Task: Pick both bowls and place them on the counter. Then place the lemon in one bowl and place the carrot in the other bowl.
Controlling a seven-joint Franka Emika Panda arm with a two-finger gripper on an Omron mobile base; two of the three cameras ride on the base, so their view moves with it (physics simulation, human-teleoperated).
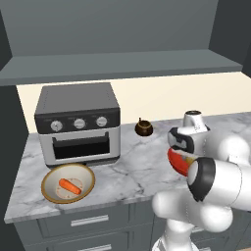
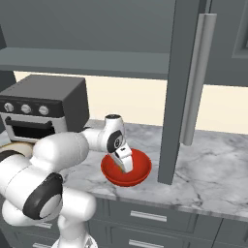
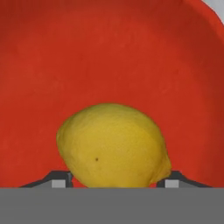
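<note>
The glossy red bowl point(image 2: 126, 168) sits near the front edge of the veined marble counter point(image 2: 208, 169). A matte, oval lemon point(image 3: 113, 146) lies inside it. The arm reaches down into the bowl. The gripper point(image 3: 113, 181) brackets the lemon; whether it grips cannot be told. The carrot point(image 1: 69, 186) rests in the tan-rimmed bowl point(image 1: 67, 183) at the counter's left front.

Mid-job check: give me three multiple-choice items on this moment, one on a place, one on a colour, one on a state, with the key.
1. Where is the carrot?
A. in the cream-white bowl
B. in the red bowl
C. on the toaster oven

2. What colour is the bowl under the gripper?
A. cream
B. red
C. grey

3. Where does the lemon sit now?
A. on bare counter
B. on the shelf
C. between the fingers, over the red bowl

Key: 1 A, the carrot lies inside it; 2 B, red rim around the hand; 3 C, the hand view shows it.
</note>
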